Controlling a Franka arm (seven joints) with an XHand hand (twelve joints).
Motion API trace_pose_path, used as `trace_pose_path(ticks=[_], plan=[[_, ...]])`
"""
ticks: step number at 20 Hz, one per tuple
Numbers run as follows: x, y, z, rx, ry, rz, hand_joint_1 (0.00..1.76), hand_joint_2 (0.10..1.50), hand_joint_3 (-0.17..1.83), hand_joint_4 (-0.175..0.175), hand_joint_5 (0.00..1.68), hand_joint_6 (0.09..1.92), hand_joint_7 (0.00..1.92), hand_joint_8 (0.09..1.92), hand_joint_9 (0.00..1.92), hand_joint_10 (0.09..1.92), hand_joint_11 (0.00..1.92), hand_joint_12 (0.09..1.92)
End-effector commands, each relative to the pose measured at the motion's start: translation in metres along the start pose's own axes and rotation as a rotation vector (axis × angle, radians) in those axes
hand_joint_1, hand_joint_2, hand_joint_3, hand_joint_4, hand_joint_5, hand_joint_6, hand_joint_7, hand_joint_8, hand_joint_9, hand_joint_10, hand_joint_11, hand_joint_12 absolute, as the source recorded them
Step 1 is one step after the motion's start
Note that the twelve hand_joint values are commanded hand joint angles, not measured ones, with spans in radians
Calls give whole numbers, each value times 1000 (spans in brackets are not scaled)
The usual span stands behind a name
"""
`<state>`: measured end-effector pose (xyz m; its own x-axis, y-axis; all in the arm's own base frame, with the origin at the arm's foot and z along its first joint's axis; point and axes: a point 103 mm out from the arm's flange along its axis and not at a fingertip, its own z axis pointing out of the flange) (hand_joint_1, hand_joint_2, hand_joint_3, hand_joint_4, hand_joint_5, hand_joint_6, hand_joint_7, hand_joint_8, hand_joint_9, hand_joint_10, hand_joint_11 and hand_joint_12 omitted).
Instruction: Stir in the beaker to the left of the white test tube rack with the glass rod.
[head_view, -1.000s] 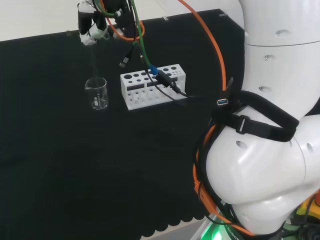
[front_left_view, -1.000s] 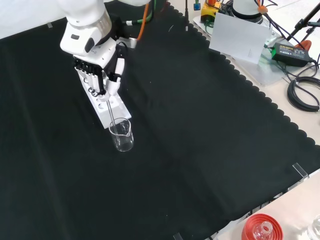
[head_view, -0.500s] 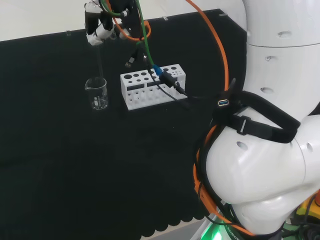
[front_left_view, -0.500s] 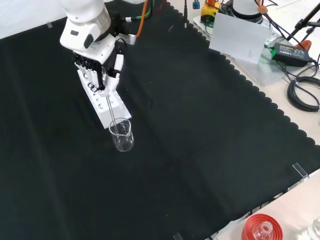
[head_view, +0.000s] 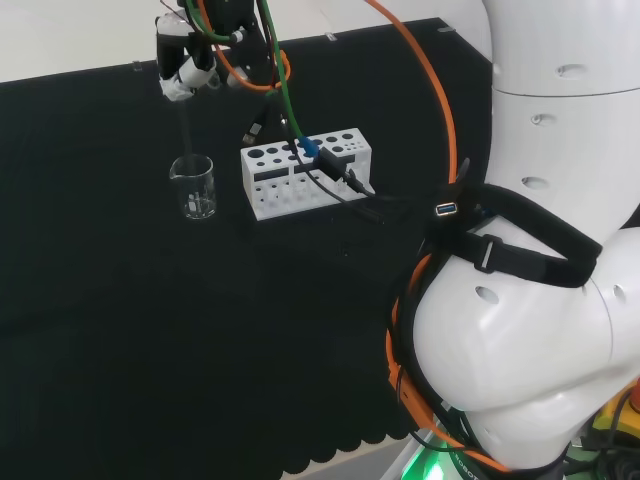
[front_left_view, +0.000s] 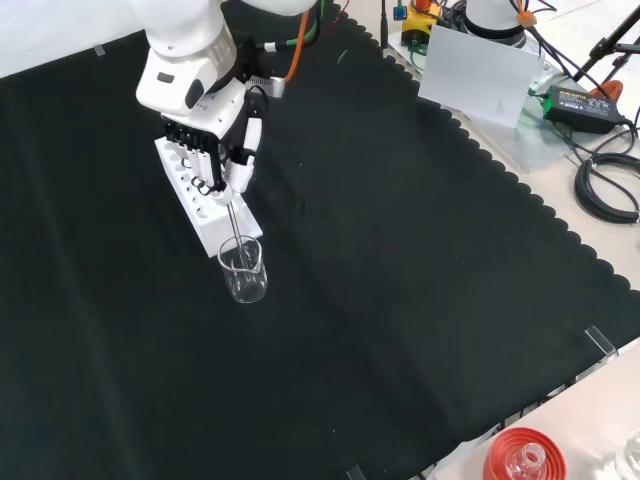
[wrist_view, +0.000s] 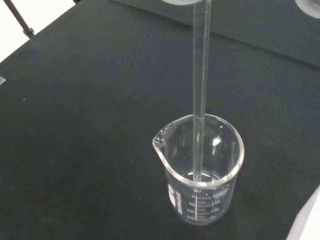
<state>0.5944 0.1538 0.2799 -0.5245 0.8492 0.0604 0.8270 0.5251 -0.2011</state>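
A clear glass beaker (head_view: 195, 187) (front_left_view: 244, 271) (wrist_view: 200, 170) stands on the black cloth just left of the white test tube rack (head_view: 305, 172) in the head view. The hand (head_view: 185, 60) (front_left_view: 218, 150) hangs above the beaker, its fingers curled round the top of a glass rod (head_view: 186, 125) (front_left_view: 235, 225) (wrist_view: 200, 95). The rod runs down from the hand into the beaker; in the wrist view its lower end sits inside the glass, near the bottom. In the front view the rack (front_left_view: 200, 205) lies behind the beaker, partly hidden by the hand.
Orange, green and black cables (head_view: 300, 130) hang from the wrist over the rack. The arm's big white links (head_view: 540, 250) stand at the right of the head view. A red ribbed stand (front_left_view: 525, 455) sits off the cloth's near edge in the front view; boxes and cables lie at top right.
The hand has moved a little sideways above the beaker, to the right in the front view, and the rod has shifted inside the glass. Beaker and rack have stayed put.
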Motion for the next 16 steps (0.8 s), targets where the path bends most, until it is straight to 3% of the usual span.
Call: trace_pose_path(ticks=[1,8,16], plan=[[0,17,-4,-3,-8,-17,1325,1052,-175,-175,1301,291,1418,516,1819,338,1688,532],[-33,14,-6,-2,4,15,1325,1051,-175,-175,1301,293,1418,516,1818,337,1688,532],[-36,-13,1,-5,34,52,1325,1051,-175,-175,1301,294,1418,516,1818,335,1688,531]])
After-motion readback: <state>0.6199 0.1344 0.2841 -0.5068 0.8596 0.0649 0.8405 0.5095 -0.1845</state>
